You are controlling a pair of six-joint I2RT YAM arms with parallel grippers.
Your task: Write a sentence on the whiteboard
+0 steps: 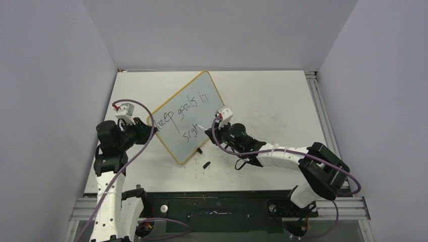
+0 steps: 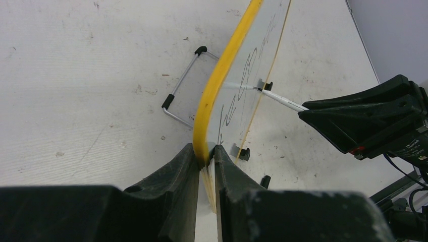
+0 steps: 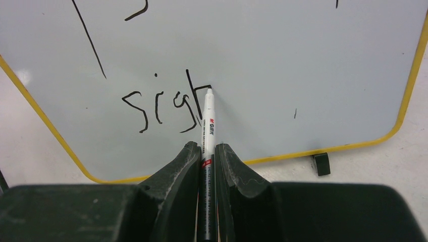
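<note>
The whiteboard [image 1: 188, 103], pale with a yellow rim, lies slanted across the table's middle. My left gripper [image 1: 150, 126] is shut on its rim at the left corner, and the wrist view shows the yellow edge [image 2: 222, 70] pinched between my jaws [image 2: 206, 154]. The sentence [image 1: 181, 113] reads "keep goals in" with "sigh" [image 3: 161, 106] on a second line. My right gripper [image 3: 207, 151] is shut on a white marker [image 3: 208, 116]. Its tip rests on the board at the "h". From above, the right gripper [image 1: 211, 131] is at the board's lower right side.
A small black cap [image 1: 206, 164] lies on the tabletop just below the board. Two black feet show under the board's edge, and a wire stand [image 2: 181, 91] sticks out behind it. A metal rail [image 1: 217, 201] runs along the near edge; grey walls enclose the table.
</note>
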